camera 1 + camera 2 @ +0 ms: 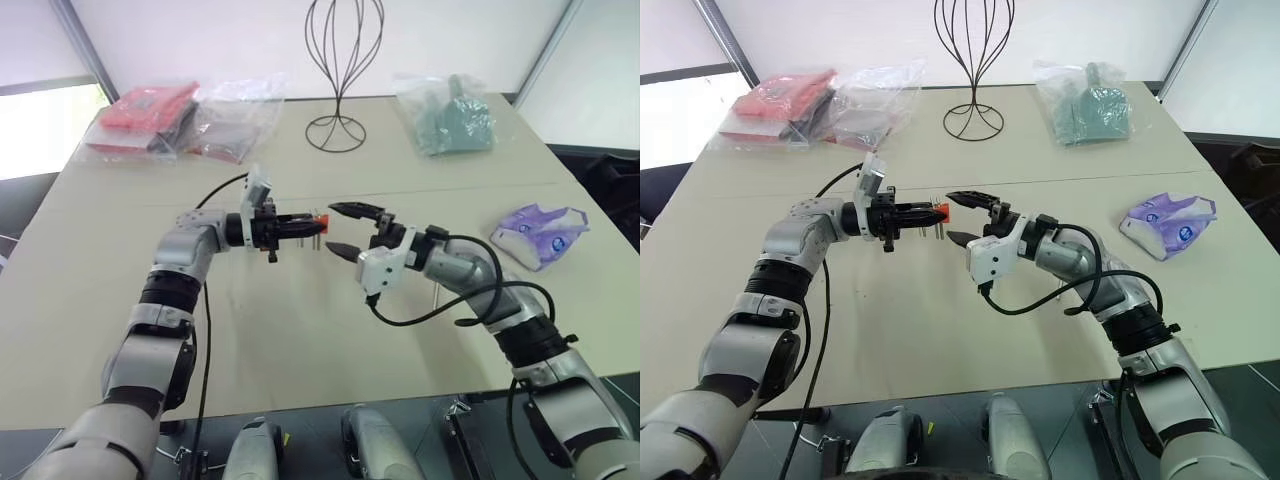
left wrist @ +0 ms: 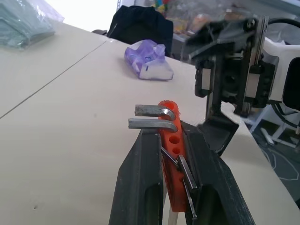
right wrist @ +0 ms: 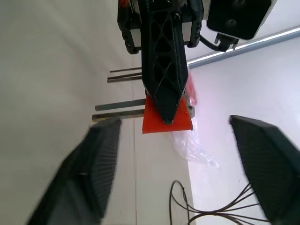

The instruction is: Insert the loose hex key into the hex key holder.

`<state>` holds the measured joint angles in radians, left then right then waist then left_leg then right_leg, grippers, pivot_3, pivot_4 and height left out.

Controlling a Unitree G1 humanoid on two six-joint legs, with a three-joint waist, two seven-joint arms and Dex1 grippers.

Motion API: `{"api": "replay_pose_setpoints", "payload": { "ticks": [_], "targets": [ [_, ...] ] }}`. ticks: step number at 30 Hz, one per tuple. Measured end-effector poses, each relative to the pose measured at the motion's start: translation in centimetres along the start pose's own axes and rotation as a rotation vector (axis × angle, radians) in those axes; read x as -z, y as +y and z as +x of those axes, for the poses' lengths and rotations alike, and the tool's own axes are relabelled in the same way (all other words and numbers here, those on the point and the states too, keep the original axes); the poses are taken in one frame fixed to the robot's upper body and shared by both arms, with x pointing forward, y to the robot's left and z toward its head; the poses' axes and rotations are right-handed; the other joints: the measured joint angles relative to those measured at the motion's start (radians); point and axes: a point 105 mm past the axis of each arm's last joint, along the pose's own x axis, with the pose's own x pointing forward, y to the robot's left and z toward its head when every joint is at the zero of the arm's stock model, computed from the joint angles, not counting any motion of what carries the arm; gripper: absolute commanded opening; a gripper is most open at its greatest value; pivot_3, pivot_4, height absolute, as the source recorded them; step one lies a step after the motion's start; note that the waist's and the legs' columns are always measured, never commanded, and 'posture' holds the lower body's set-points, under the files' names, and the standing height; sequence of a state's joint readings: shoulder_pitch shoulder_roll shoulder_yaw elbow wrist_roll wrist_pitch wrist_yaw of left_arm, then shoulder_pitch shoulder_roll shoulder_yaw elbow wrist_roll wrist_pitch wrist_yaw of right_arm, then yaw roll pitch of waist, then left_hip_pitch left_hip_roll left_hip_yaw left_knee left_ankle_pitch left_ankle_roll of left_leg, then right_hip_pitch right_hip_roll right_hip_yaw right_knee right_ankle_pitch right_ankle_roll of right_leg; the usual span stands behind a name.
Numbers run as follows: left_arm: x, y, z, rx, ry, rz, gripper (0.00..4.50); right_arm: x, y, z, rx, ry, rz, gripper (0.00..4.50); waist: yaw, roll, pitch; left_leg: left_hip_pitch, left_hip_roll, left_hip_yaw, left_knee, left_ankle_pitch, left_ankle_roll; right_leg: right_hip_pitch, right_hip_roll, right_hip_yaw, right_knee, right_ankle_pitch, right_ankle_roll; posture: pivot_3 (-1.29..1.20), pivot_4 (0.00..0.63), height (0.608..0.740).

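The hex key holder (image 2: 171, 154), a small orange-red block, is held above the middle of the tabletop (image 1: 300, 340), clamped between the two black fingers of the left pincer (image 1: 300, 226), which is closed tight on it and points level toward the right arm. In the left wrist view two grey keys with bent ends stick out of the block's upper part, a couple of empty holes show below them, and several smaller keys sit in the block's lower part by one finger; the loose hex key (image 2: 183, 172) lies on the table under the right arm. The right pincer (image 1: 344, 231) stands just beside the block's free end, level with it, its jaws spread wide and holding nothing. As a judgement, the holder has just been passed to the left pincer, and the loose key is still to be picked up. The next move would call for the right pincer to move away and pick up the loose key from the table while the left grip stays firm. Farther out, a purple packet (image 1: 541, 234) lies near the right edge, a wire stand (image 1: 340, 75) and plastic-wrapped bags (image 1: 185, 120) along the far edge.
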<state>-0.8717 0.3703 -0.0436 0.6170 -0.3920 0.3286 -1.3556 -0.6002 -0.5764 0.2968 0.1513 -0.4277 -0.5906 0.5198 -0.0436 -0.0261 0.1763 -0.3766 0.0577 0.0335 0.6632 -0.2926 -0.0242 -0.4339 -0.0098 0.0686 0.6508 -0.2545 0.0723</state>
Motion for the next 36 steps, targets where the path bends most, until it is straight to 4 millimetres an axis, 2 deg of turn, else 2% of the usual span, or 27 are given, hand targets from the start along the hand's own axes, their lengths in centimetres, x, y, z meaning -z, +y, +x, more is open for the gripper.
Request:
{"api": "replay_pose_setpoints", "payload": {
  "ticks": [5,7,10,12,15,17,20,23,29,36],
  "targets": [
    [0.1,0.0,-0.8,-0.014,0.013,0.017,0.00,1.3,0.0,-1.8,-0.002,0.091,0.044,4.48,0.001,0.000,0.000,0.000,0.000,0.000,0.000,0.000,0.000,0.000,0.000,0.000,0.000,0.000,0.000,0.00,0.150,0.740],
    [0.3,-0.3,-1.3,-0.022,0.025,0.032,0.00,2.3,-0.3,-3.1,0.032,0.172,0.149,4.48,0.002,0.000,0.000,0.000,0.000,-0.001,0.000,0.000,0.000,0.000,0.000,0.000,0.000,0.000,0.000,0.00,0.150,0.740],
    [0.7,-1.0,-2.5,-0.054,0.037,0.075,0.00,5.1,-0.8,-7.0,0.184,0.433,0.604,4.48,0.003,0.000,0.000,0.000,0.001,-0.001,0.000,0.000,0.000,0.000,0.000,0.000,0.002,0.000,0.000,0.00,0.150,0.740],
    [0.5,-1.3,-3.0,-0.082,0.028,0.093,0.00,6.2,-0.9,-9.3,0.257,0.573,0.835,4.48,0.005,0.000,0.000,0.000,0.002,-0.001,0.001,0.000,0.000,0.000,0.000,0.000,0.004,0.000,0.000,0.00,0.150,0.740],
    [-0.3,-2.0,-2.7,-0.106,-0.007,0.143,0.00,6.0,-0.7,-11.2,0.335,0.707,1.045,4.48,0.007,0.000,0.000,0.002,0.001,-0.002,0.002,0.000,0.000,0.001,0.000,-0.001,0.004,0.000,0.000,0.00,0.150,0.740],
    [-0.5,-2.4,-2.5,-0.141,-0.037,0.163,0.00,5.4,0.2,-12.0,0.362,0.786,1.135,4.48,0.007,0.000,0.000,0.002,0.001,-0.002,0.002,0.000,0.000,0.001,0.000,-0.001,0.004,0.000,-0.001,0.00,0.150,0.740],
    [0.1,-2.5,-2.6,-0.224,-0.080,0.150,0.00,4.4,3.3,-12.7,0.367,0.910,1.255,4.48,0.002,0.000,0.000,0.002,0.000,-0.003,0.002,0.000,0.000,0.001,0.000,-0.001,0.004,0.000,-0.001,0.00,0.150,0.740],
    [0.5,-3.0,-3.0,-0.290,-0.105,0.147,0.00,3.6,5.1,-12.7,0.396,0.985,1.336,4.48,-0.002,0.000,0.000,0.002,0.000,-0.003,0.002,0.000,0.000,0.001,0.000,0.000,0.004,0.000,0.000,0.00,0.150,0.740],
    [0.7,-4.7,-3.6,-0.310,-0.089,0.144,0.00,2.6,6.4,-12.1,0.452,1.035,1.451,4.48,0.000,0.000,0.000,0.002,0.000,-0.003,0.002,0.000,0.000,0.001,0.000,0.000,0.004,0.000,0.000,0.00,0.150,0.740],
    [0.9,-4.8,-3.6,-0.330,-0.083,0.137,0.00,3.9,7.5,-13.0,0.498,1.147,1.458,4.48,-0.001,0.000,0.000,0.001,-0.002,-0.003,0.002,0.000,0.000,0.001,-0.001,0.000,0.002,-0.002,-0.003,0.00,0.150,0.740]
  ]
}}
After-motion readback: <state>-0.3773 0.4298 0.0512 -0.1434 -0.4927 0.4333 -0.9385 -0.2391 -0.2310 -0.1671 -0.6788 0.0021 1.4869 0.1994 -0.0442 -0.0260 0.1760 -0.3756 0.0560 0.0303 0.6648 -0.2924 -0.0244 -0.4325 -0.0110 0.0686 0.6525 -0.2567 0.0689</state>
